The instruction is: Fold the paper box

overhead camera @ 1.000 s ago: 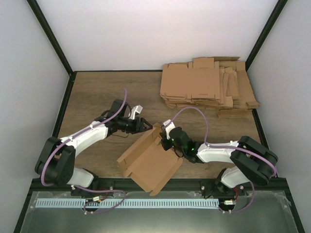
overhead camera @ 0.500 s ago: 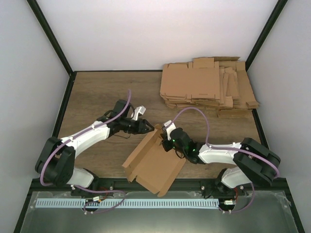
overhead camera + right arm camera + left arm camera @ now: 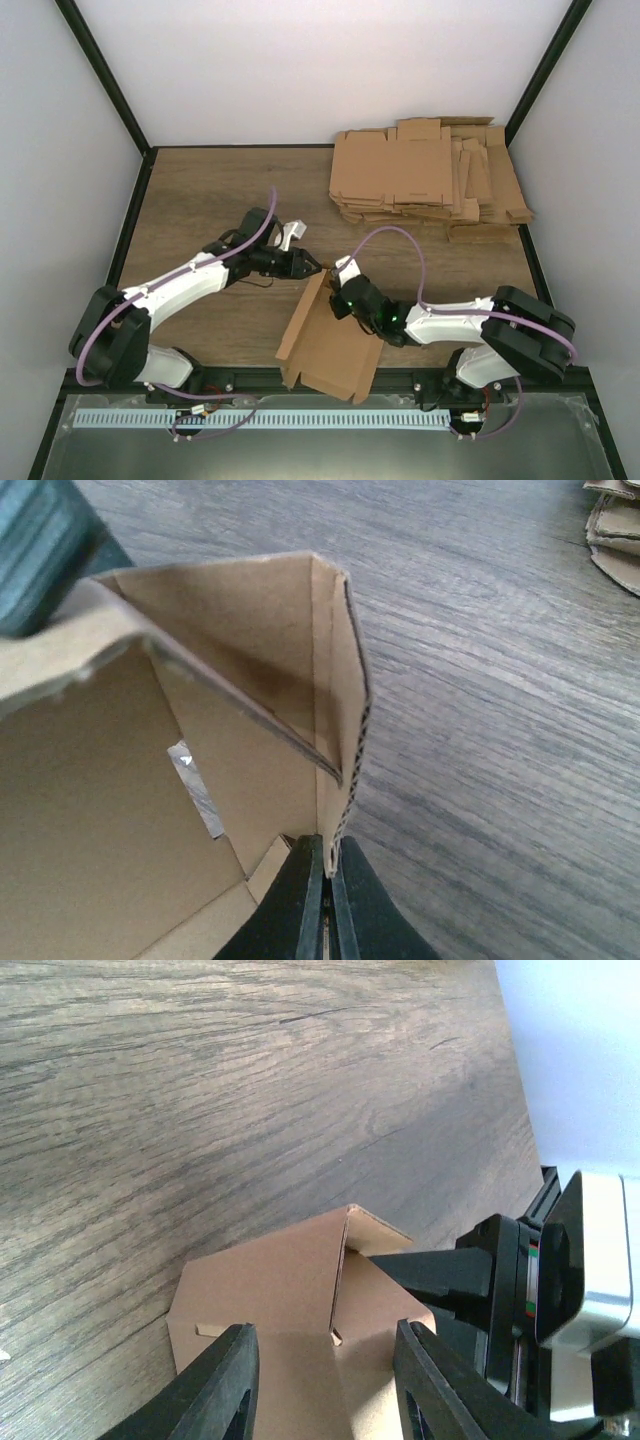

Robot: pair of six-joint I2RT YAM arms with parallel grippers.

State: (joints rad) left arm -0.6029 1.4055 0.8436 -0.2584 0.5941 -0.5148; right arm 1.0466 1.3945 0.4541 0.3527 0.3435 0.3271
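The paper box [image 3: 325,345] is a brown cardboard piece, partly folded, tilted up near the front middle of the table. It also shows in the left wrist view [image 3: 290,1300] and the right wrist view [image 3: 240,700]. My right gripper [image 3: 340,298] is shut on the box's upright side wall, its fingers [image 3: 324,905] pinching the wall's edge. My left gripper [image 3: 312,268] is part shut at the box's far corner, its fingers [image 3: 225,1390] gripping a folded flap.
A pile of flat brown cardboard blanks [image 3: 425,180] lies at the back right of the wooden table [image 3: 200,200]. Black frame rails run along the table's sides and front edge [image 3: 320,378].
The right gripper has swung the box toward the front right, tilting it more upright. The left gripper has moved right, following the box's far corner.
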